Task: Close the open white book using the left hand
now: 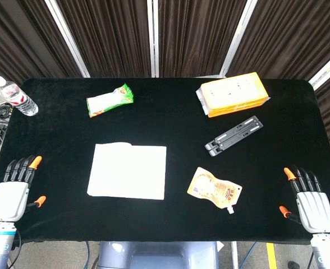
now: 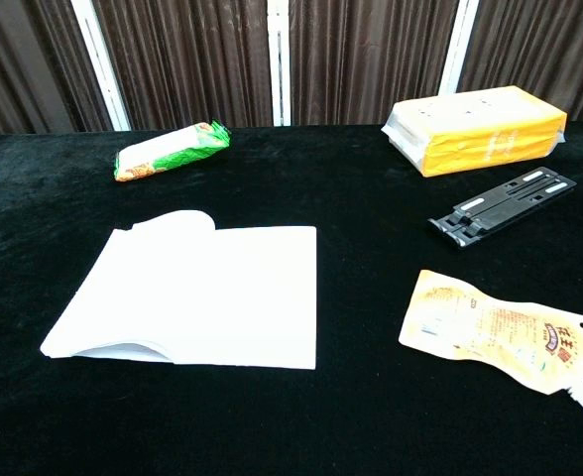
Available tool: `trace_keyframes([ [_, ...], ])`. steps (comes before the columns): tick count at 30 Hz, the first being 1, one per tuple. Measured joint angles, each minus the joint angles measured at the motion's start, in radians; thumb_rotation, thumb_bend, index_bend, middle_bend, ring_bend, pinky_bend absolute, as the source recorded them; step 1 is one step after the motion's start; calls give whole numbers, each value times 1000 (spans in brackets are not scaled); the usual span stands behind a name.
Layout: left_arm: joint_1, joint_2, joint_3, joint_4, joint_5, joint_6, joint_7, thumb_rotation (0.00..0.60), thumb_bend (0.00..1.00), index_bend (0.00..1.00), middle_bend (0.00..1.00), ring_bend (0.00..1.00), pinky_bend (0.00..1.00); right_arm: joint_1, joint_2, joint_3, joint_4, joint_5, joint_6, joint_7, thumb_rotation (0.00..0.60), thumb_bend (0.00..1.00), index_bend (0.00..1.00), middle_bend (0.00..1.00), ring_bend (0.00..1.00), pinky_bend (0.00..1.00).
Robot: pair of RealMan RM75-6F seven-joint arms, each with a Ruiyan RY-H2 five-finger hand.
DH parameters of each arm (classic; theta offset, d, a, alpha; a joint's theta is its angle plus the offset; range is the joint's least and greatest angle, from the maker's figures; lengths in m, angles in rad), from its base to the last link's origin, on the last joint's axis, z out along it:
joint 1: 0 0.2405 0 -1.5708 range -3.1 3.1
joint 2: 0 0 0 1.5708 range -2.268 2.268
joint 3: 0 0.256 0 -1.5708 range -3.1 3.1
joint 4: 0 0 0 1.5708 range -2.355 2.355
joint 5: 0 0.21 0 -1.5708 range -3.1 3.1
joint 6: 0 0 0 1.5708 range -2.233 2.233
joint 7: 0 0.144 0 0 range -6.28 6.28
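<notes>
The white book [image 1: 128, 171] lies flat on the black table, left of centre; in the chest view the white book [image 2: 197, 293] shows pages curling up at its far left corner. My left hand [image 1: 12, 193] hovers at the table's front left corner, fingers straight and apart, holding nothing, well left of the book. At the front right corner my right hand [image 1: 309, 202] is likewise spread and empty. Neither hand appears in the chest view.
A green snack bag [image 1: 109, 100] lies at back left, a water bottle [image 1: 16, 96] on the far left edge. A yellow packet [image 1: 233, 93] sits at back right, a black folding stand [image 1: 234, 135] before it, and an orange spout pouch [image 1: 215, 190] right of the book.
</notes>
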Motion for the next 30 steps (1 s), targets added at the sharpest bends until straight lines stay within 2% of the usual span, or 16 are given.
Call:
trace_keyframes([
  [6, -26, -36, 8, 9, -1, -57, 40, 600, 146, 0, 0, 0, 0, -1, 0, 0, -3, -6, 6, 1, 600, 44, 0, 0, 0, 0],
  [10, -56, -69, 10, 20, -8, -113, 78, 600, 206, 0, 0, 0, 0, -1, 1, -2, -3, -6, 3, 1, 600, 44, 0, 0, 0, 0],
  [20, -134, -194, 8, 79, -32, -229, 167, 600, 263, 0, 0, 0, 0, -1, 4, -3, -4, -11, 5, 10, 600, 44, 0, 0, 0, 0],
  [30, -188, -324, -4, 181, -73, -291, 232, 600, 265, 0, 0, 0, 0, -1, 12, -5, -8, -12, 2, 28, 600, 44, 0, 0, 0, 0],
])
